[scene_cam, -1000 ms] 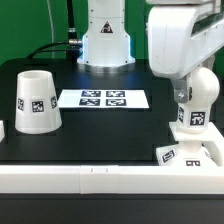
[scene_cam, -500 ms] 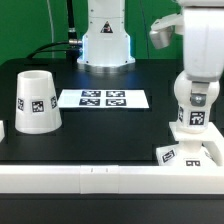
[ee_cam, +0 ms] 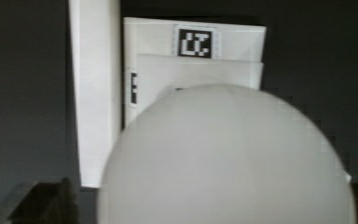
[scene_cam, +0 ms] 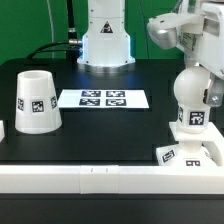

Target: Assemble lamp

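Since the earlier frame the wrist has turned above the lamp. The gripper (scene_cam: 198, 97) reaches down over the bulb (scene_cam: 190, 88), which stands upright on the base (scene_cam: 205, 150) at the exterior view's right. Dark fingers (scene_cam: 213, 97) flank its round head; they stand open.

Cut off, blurred or unreadable in the two views
The white robot arm (scene_cam: 185, 30) runs off the exterior view's top and right edges, and its jaws stand open. The low square white plastic lamp base (scene_cam: 200, 148) runs to that right edge. A small white piece (scene_cam: 3, 128) is mostly cut by the left edge. In the wrist view the white ball-headed bulb (ee_cam: 211, 160) looms blurred, hiding much of the base
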Action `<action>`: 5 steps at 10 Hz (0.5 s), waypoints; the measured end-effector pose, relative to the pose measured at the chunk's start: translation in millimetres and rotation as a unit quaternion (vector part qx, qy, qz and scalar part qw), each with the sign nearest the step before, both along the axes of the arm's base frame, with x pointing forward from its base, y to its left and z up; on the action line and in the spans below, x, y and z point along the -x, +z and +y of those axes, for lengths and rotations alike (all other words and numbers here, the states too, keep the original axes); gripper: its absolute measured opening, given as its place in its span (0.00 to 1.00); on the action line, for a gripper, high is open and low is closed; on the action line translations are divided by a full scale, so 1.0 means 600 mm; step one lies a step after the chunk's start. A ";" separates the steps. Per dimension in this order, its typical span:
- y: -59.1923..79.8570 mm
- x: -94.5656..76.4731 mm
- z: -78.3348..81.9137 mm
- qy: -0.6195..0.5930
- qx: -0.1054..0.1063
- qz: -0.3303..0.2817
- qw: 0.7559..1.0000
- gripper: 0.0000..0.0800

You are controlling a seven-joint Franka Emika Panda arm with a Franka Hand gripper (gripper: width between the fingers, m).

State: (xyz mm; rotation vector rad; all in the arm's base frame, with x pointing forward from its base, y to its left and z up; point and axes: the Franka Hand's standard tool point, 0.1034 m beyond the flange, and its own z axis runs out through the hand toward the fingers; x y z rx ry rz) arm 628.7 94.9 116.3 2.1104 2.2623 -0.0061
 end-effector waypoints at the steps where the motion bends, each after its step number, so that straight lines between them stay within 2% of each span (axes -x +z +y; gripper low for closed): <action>1: 0.000 -0.001 -0.005 0.032 0.006 0.001 0.999 0.87; 2: 0.000 -0.001 -0.006 0.018 0.006 0.000 1.000 0.87; 3: 0.000 -0.001 -0.007 0.018 0.006 0.000 1.000 0.72; 5: 0.000 -0.001 -0.008 0.018 0.006 0.000 1.000 0.72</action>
